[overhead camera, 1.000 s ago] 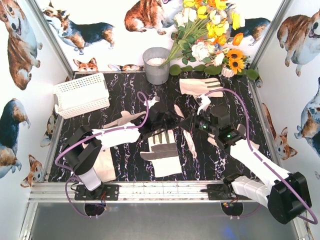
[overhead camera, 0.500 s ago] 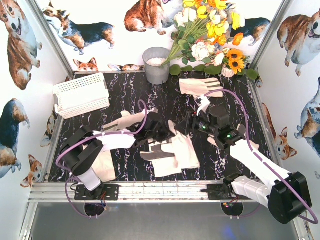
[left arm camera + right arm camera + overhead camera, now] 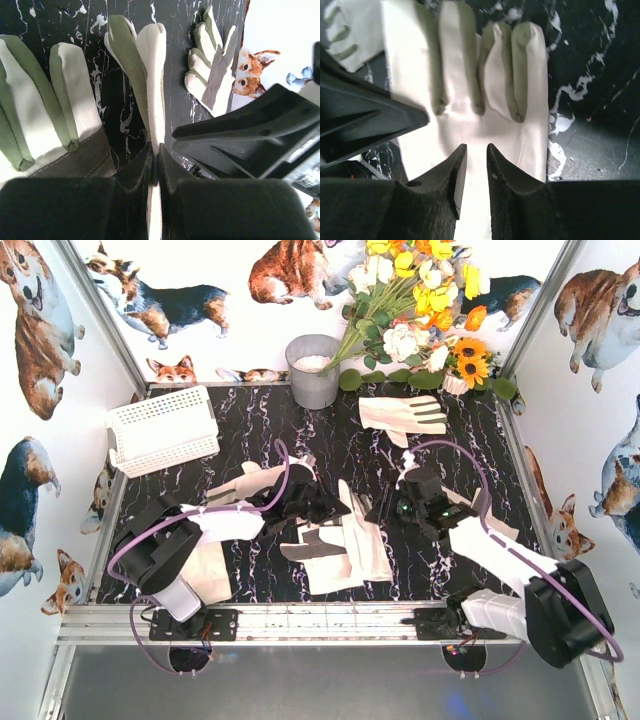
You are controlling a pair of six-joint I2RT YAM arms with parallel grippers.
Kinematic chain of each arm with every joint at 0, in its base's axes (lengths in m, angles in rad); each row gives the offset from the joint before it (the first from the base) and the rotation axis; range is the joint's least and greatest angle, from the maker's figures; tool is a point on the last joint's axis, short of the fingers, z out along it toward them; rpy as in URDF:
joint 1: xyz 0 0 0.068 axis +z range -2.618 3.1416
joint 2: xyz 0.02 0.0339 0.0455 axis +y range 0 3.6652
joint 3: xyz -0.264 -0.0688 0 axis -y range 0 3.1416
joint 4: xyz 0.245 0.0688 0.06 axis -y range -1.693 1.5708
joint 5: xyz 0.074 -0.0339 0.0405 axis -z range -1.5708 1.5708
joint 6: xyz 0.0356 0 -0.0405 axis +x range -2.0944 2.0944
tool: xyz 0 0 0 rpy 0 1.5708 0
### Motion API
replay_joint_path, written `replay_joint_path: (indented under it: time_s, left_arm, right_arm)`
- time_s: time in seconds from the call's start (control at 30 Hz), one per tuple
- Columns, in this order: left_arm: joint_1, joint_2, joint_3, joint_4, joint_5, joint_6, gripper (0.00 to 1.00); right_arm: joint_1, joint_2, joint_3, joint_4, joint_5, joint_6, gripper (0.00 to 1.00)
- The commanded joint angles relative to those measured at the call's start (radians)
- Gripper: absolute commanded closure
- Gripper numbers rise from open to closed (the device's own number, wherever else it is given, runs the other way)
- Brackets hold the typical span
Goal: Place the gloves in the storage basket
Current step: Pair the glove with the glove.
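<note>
Several cream gloves lie on the black marbled table. One plain glove (image 3: 360, 535) (image 3: 470, 90) is held up by its edge in the middle, partly over a grey-patched glove (image 3: 318, 552) (image 3: 45, 100). My left gripper (image 3: 322, 508) (image 3: 155, 150) is shut on a cream, green-edged glove finger (image 3: 150, 60) at the plain glove's left side. My right gripper (image 3: 383, 512) (image 3: 476, 148) hangs just over the plain glove's palm, its jaws a narrow gap apart with nothing pinched. The white lattice storage basket (image 3: 160, 428) stands tilted at the far left, with no glove showing in it.
More gloves lie at the back right (image 3: 402, 414), left of centre (image 3: 250, 480), under my left arm (image 3: 212, 570) and under my right arm (image 3: 500, 528). A grey metal bucket (image 3: 313, 370) and a flower bunch (image 3: 420, 300) stand at the back. Printed walls close in the table.
The plain glove, held up a second ago, is still partly held up by my left gripper. My right gripper let it go and moved down and toward me over it. My left gripper stayed shut.
</note>
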Motion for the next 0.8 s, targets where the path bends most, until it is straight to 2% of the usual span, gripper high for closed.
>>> replay_joint_path:
  time_s: [0.0,0.27,0.37,0.47,0.67,0.73,0.77]
  left_arm:
    - [0.011,0.042,-0.004,0.078,0.046,0.021,0.99]
    - [0.014,0.094,-0.004,0.156,0.133,0.053,0.76]
    - [0.014,0.107,-0.043,0.182,0.174,0.078,0.7]
    - [0.014,0.13,-0.026,0.142,0.217,0.134,0.67]
    - [0.014,0.153,0.062,-0.02,0.24,0.27,0.69]
    - [0.014,0.148,0.076,-0.048,0.235,0.308,0.76]
    - [0.014,0.14,0.077,-0.051,0.235,0.323,0.86]
  right_arm:
    - [0.004,0.062,-0.014,-0.01,0.017,0.043,0.76]
    - [0.004,0.162,-0.039,0.027,-0.005,0.061,0.81]
    - [0.004,0.182,-0.048,0.035,0.007,0.069,0.81]
    - [0.004,0.194,-0.05,0.039,0.012,0.075,0.81]
    - [0.004,0.179,-0.052,0.046,0.032,0.078,0.81]
    - [0.004,0.159,-0.049,0.041,0.04,0.077,0.8]
    - [0.004,0.148,-0.044,0.034,0.045,0.075,0.8]
